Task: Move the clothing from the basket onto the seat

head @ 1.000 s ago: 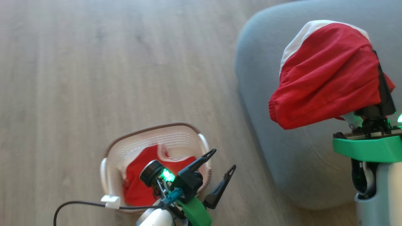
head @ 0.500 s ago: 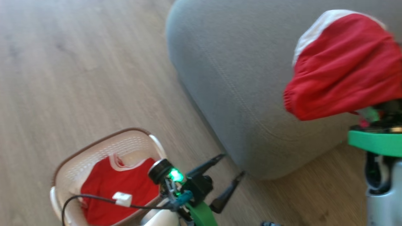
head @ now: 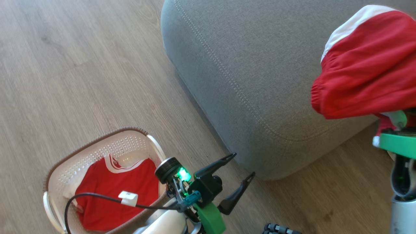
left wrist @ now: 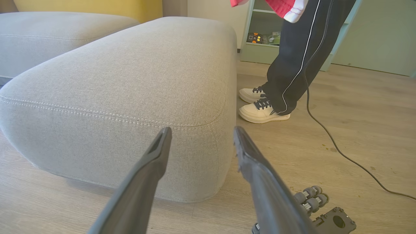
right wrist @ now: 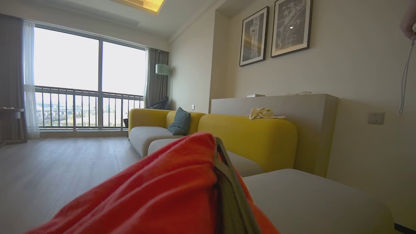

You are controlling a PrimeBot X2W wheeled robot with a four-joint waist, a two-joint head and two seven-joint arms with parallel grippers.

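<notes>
Two red pieces. Basket garment [head: 110, 195]: lies in the basket [head: 97, 146], 7 o'clock, its near edge behind the left arm [head: 165, 224]. Lifted garment [head: 367, 74]: clamped in the right pincer [right wrist: 213, 141], above the seat [head: 260, 65], 2 o'clock, cut by the frame; one finger under cloth. Left pincer [head: 243, 165]: fingers apart, empty, over open floor [head: 81, 65] beside the seat corner.

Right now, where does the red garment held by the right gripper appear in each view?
Head view: red garment at upper right, over the seat.
Left wrist view: red garment at the top edge, right of centre.
Right wrist view: red garment at bottom centre.
Shared landmark: the grey seat.
</notes>
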